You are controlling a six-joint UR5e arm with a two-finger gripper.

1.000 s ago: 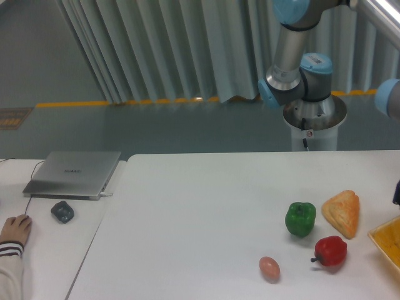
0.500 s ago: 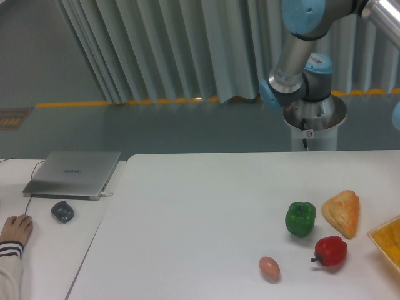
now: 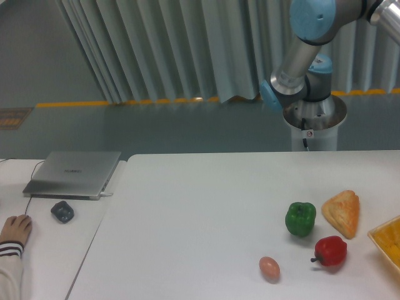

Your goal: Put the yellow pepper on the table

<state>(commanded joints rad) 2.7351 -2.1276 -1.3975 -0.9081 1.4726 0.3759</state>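
My arm (image 3: 300, 56) bends at the top right of the frame. My hand is out of sight. On the table (image 3: 187, 219), lower right, sit a green pepper (image 3: 300, 219), bread (image 3: 342, 214), a red pepper (image 3: 330, 251) and an egg (image 3: 269, 269).

Pale pleated curtains (image 3: 187, 50) hung at twelve o'clock above a grey floor (image 3: 125, 128) crossed by a yellow stripe (image 3: 72, 104); a narrower white desk (image 3: 44, 250) stood at eight o'clock.

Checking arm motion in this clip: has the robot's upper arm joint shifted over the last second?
Yes. The blue upper joint has moved right and slightly down against the fixed pedestal; the gripper is out of view.
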